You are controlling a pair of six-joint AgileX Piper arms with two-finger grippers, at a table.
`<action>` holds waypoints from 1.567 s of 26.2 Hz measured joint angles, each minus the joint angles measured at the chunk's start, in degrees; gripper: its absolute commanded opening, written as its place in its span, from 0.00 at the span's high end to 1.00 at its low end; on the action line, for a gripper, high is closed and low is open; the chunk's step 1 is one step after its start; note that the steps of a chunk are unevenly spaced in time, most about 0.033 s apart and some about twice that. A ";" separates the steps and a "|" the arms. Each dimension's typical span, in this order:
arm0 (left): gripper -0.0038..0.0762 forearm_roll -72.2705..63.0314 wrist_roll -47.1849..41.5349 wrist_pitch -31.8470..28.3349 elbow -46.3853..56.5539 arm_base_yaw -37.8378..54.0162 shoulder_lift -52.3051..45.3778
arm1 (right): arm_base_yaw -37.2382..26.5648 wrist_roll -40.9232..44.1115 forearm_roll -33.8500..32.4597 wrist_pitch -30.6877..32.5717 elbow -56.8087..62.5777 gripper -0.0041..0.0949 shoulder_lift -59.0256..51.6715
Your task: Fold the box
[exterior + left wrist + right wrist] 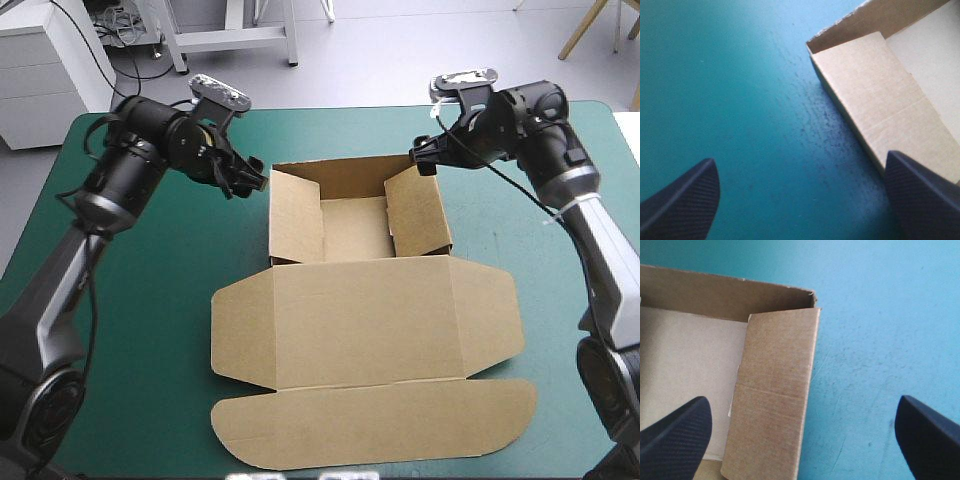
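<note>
The brown box [360, 290] stands as an open tray in the middle of the teal-green table, its walls raised and its lid lying flat toward the near edge. My left gripper [247, 178] hovers open just outside the tray's far left corner; in its own view the left wall [880, 105] lies ahead beside one finger [925, 195]. My right gripper [425, 158] hovers open over the far right corner, and its own view looks down on the right wall [777, 390] between its fingers. Neither gripper holds anything.
The lid's rounded front flap [370, 425] reaches almost to the table's near edge. Bare teal-green cover [140, 300] lies to the left and right of the box.
</note>
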 measured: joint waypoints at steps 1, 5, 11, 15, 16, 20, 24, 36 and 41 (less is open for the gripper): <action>0.24 1.97 0.94 1.01 0.00 0.00 -3.54 | -0.43 -0.90 0.00 0.00 0.00 0.04 -2.55; 0.44 6.20 1.30 2.60 -0.31 0.00 -12.31 | -0.60 -1.96 0.05 0.00 -0.02 0.04 -7.55; 0.88 8.75 2.82 2.66 0.57 0.00 -23.42 | -0.71 -1.96 0.47 0.23 -0.13 0.04 -10.12; 0.96 8.82 3.35 2.66 6.51 0.00 -28.07 | -0.71 -1.96 1.78 0.44 -0.13 0.04 -9.51; 0.96 8.81 3.56 2.66 8.45 0.00 -29.08 | -0.71 -1.96 1.94 0.46 -0.13 0.04 -9.17; 0.96 8.92 3.89 2.66 17.19 0.00 -33.29 | -0.71 -1.96 2.26 2.01 -0.13 0.04 -7.20; 0.96 8.92 3.84 2.66 27.06 0.00 -38.11 | -0.71 -2.45 2.66 2.94 0.31 0.04 -4.33; 0.96 9.60 -0.11 2.66 49.21 0.00 -50.16 | -0.71 -4.07 4.91 2.57 0.69 0.04 7.06; 0.96 9.60 -1.68 2.61 51.71 0.00 -53.74 | -0.71 -4.18 4.91 2.15 0.74 0.08 11.97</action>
